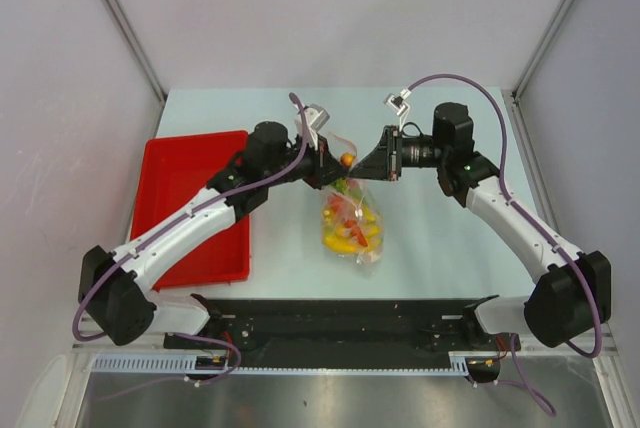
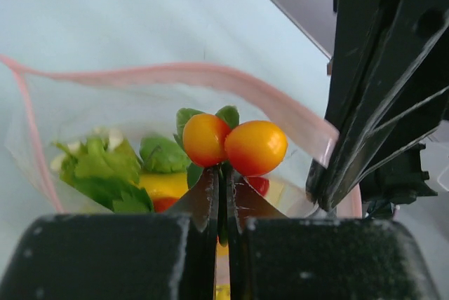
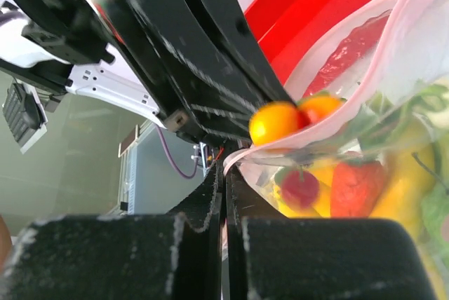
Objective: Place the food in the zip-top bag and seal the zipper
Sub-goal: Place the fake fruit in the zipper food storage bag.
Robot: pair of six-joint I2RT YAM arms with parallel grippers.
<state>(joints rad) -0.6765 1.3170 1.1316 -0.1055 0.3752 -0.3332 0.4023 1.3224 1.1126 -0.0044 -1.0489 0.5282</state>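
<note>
While the left arm (image 1: 190, 223) has its jaws pressed fully together on the green stem of a twin pair of round orange fruits (image 2: 235, 144), the pair hangs right at the mouth of the zip-top bag (image 1: 352, 223), just to the far side of the food inside. The bag lies on the desk (image 1: 450, 238) with its long axis running near to far: its bottom is toward the arm bases and its open mouth at the far end is lifted off the desk. The right arm (image 1: 510, 213) has its jaws closed flat on the right side of the pinkish zipper (image 2: 210, 76), holding the mouth up and apart. The two sets of jaws sit close together with the fruits between them. I judge the coming move to be a short push toward the near side, into the pouch, then a release. Counted: one bag, one zipper strip, one red tray (image 1: 190, 198) to the left, two orange fruits on one stem. Inside are one strawberry (image 3: 354, 188), one small red cherry-like ball (image 3: 300, 186), a leafy green (image 2: 105, 170) and yellow bananas (image 1: 345, 241) whose number I cannot tell.
</note>
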